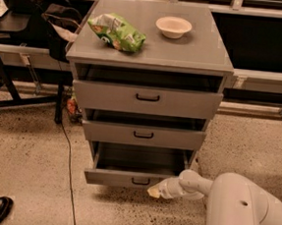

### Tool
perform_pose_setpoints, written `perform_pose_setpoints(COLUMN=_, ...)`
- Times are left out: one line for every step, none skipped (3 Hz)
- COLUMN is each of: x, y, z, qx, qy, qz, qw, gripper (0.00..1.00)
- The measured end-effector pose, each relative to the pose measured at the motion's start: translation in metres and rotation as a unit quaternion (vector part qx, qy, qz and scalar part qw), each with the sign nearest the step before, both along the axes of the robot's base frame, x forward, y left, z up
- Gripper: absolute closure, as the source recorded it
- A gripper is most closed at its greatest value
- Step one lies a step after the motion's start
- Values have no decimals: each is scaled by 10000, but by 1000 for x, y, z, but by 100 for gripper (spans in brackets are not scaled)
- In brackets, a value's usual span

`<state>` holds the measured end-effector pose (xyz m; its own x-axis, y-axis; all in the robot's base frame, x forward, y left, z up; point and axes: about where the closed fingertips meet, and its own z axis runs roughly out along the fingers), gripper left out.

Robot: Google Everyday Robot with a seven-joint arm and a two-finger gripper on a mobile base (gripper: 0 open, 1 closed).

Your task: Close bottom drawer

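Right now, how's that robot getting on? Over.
Gripper at front of bottom drawer, right of handle. Drawer partly open. Nothing seen blocking it.

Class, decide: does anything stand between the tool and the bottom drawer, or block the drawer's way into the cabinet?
Nothing visible does. The tool sits at the front of the bottom drawer, right of its handle; nothing pokes up from the drawer.
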<state>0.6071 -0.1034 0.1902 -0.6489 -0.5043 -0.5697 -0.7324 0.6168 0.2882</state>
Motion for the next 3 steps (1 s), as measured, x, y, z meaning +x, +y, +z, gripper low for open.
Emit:
perform_pose_setpoints(x=0, y=0, z=0, qx=1, qy=0, qz=0, qw=10000, gripper=100)
perform_pose_setpoints(x=7, y=3, z=-6, qx=97, qy=-56, qz=-11, qw=9999, gripper=100)
perform_pose_setpoints(x=33, y=9, z=0, qx=178, qy=-290, qz=-97, qw=9994, gripper=100)
